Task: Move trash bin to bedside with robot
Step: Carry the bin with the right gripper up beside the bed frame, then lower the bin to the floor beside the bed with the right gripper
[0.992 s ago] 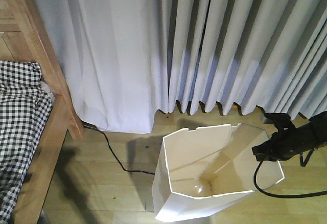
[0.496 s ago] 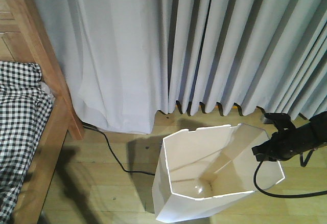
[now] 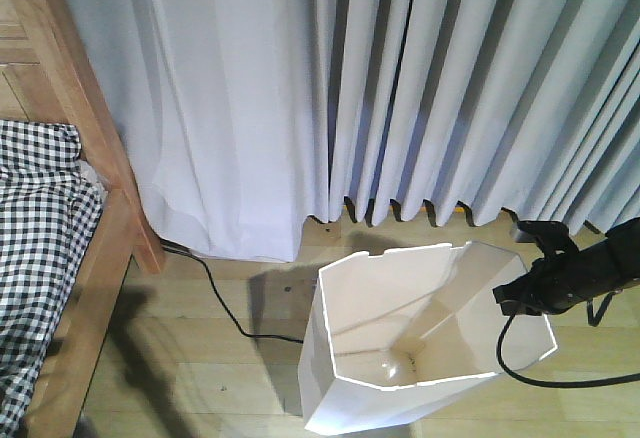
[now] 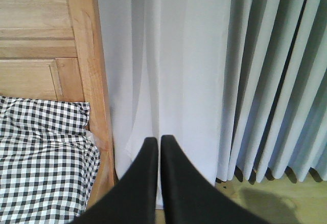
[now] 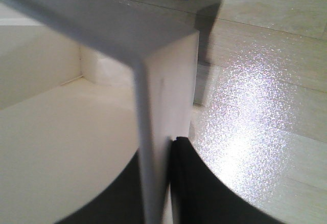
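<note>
Bins: one trash bin (image 3: 372, 310) | right pincer (image 3: 508, 300) clamped on its rim | left pincer (image 4: 155, 144) together | one bed (image 3: 105, 258)

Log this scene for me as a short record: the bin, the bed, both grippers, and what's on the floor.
bin: white, open top, on the wood floor in front of the curtain, apart from the bed
bed: far left, light wood, checked bedding
right gripper: shut on the bin's rim
left gripper: shut, empty, facing the curtain
cable: black, on the floor between bed and bin
</note>
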{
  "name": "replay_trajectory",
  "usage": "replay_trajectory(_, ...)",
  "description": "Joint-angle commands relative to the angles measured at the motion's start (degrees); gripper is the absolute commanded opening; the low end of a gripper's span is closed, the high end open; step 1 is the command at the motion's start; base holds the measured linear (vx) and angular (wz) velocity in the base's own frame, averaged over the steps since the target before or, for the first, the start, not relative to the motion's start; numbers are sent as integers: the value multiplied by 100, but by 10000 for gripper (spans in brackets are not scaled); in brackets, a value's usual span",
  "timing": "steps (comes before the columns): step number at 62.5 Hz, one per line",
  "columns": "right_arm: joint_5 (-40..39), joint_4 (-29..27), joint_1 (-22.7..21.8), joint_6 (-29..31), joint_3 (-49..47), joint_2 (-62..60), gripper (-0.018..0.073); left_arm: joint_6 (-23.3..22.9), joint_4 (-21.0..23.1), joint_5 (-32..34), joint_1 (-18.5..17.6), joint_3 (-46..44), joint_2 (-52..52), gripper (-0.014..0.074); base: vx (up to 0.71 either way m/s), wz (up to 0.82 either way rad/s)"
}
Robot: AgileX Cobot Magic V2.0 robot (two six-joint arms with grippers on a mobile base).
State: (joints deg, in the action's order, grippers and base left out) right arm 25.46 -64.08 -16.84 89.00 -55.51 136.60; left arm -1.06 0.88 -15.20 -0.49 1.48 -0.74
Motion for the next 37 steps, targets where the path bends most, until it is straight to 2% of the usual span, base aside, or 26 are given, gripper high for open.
replay_trajectory(1, 1061, -302, -24, -115, -64, -425, -5, -25, 17, 396, -35, 107, -82, -6, 0, 0)
replay_trajectory(13, 845, -364, -17, -198, -173, -276, -3, -25, 17, 396, -35, 107, -82, -6, 0, 0)
replay_trajectory(31, 659, 163, -17, -1228, -1184, 723, 6, -25, 17, 396, -35, 107, -82, -6, 0, 0)
replay_trajectory(37, 581, 152, -4, -1244, -1506, 1002, 12, -25, 17, 396, -35, 107, -82, -6, 0, 0)
